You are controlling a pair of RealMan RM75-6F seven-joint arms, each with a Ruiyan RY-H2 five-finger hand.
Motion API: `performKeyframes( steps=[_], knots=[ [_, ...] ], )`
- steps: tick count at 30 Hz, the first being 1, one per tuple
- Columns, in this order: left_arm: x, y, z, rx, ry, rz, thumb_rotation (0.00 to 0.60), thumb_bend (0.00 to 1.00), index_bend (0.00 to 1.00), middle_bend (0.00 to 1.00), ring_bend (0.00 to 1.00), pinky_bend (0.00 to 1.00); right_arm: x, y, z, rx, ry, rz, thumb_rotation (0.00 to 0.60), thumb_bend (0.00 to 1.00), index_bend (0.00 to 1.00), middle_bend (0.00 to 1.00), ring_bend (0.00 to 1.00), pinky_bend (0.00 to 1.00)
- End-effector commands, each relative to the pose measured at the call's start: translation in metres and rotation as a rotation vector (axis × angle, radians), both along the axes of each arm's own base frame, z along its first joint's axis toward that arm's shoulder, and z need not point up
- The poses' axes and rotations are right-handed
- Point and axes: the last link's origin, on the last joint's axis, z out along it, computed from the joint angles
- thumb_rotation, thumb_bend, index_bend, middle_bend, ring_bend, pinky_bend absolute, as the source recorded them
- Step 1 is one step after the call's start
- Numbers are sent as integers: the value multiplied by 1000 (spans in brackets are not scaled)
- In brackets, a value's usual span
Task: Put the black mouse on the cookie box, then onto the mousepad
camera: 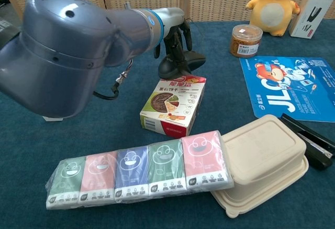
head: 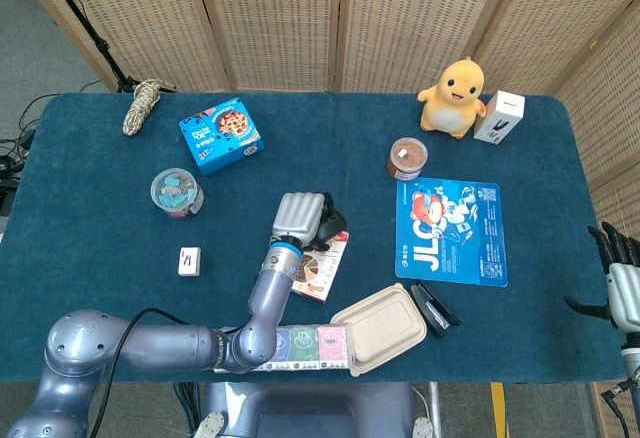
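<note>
My left hand (head: 300,217) (camera: 175,30) grips the black mouse (head: 331,226) (camera: 183,67) from above. The mouse hangs at the far end of the red-and-white cookie box (head: 320,270) (camera: 172,103), which lies flat mid-table. I cannot tell whether mouse and box touch. The blue printed mousepad (head: 450,230) (camera: 293,85) lies to the right with nothing on it. My right hand (head: 620,283) waits off the table's right edge, fingers apart and holding nothing.
A tissue multipack (camera: 136,174) and a beige takeaway box (camera: 261,161) line the front edge. A black stapler (head: 435,308) lies below the mousepad and a brown jar (head: 406,158) above it. A blue cookie box (head: 220,133) and a clip tub (head: 177,193) stand at the left.
</note>
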Motion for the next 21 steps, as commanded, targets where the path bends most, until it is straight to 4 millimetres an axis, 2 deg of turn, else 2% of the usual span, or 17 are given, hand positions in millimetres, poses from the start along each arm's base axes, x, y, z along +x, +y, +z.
performKeyframes(
  steps=[1,10,13,18,21],
  knots=[
    [6,-1,-8,-13,-13,16,600,55,562,507,539,648,0,0,1,-3,0,0,600,0,0,0,0,0],
    [8,-14,-16,-22,-20,41,600,52,552,507,539,648,-1,0,0,4,-6,-4,600,0,0,0,0,0],
    [9,-18,-20,-39,-25,40,600,48,521,489,523,648,0,0,0,4,-7,-3,600,0,0,0,0,0],
    [8,-25,-24,-95,-12,31,600,21,334,271,381,647,1,0,1,-1,-12,-5,600,0,0,0,0,0],
    [5,-29,-21,-112,4,26,600,2,156,111,239,583,1,1,2,-3,-11,-5,600,0,0,0,0,0]
  ],
)
